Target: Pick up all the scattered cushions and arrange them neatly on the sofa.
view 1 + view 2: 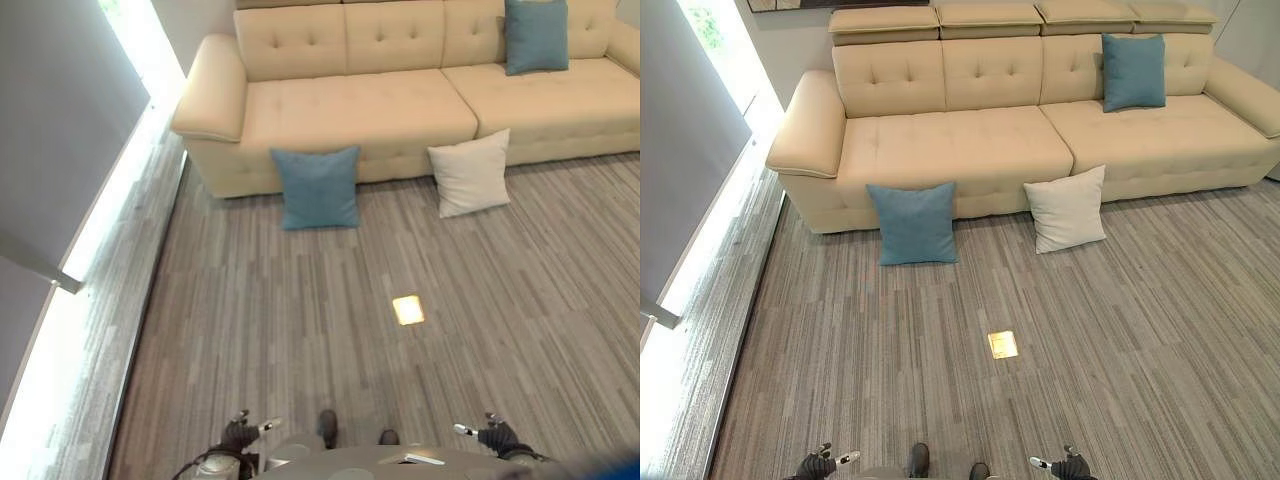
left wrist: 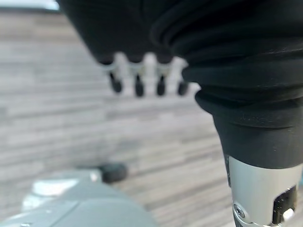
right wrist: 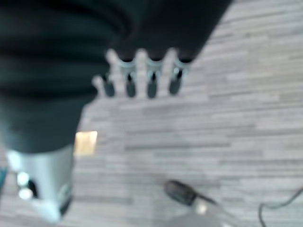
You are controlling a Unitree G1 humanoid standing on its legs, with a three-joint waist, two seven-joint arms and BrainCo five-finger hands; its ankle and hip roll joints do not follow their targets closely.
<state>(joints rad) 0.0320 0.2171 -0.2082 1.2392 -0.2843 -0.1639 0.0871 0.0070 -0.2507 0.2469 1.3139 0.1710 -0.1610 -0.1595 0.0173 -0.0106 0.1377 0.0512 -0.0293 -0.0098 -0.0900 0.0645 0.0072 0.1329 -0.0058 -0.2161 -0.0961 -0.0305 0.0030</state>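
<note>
A blue cushion (image 1: 913, 222) leans upright on the floor against the front of the cream sofa (image 1: 970, 140). A white cushion (image 1: 1067, 210) leans there too, to its right. A second blue cushion (image 1: 1133, 71) stands on the sofa seat against the backrest, right of the middle. My left hand (image 1: 820, 463) and right hand (image 1: 1068, 464) hang low at the near edge, far from the cushions. Both are empty, with the fingers (image 2: 137, 78) straight in the left wrist view and the fingers (image 3: 142, 75) straight in the right wrist view.
Grey striped carpet (image 1: 1110, 330) lies between me and the sofa, with a small brass floor plate (image 1: 1002, 344) in the middle. A bright window strip and wall (image 1: 700, 210) run along the left side.
</note>
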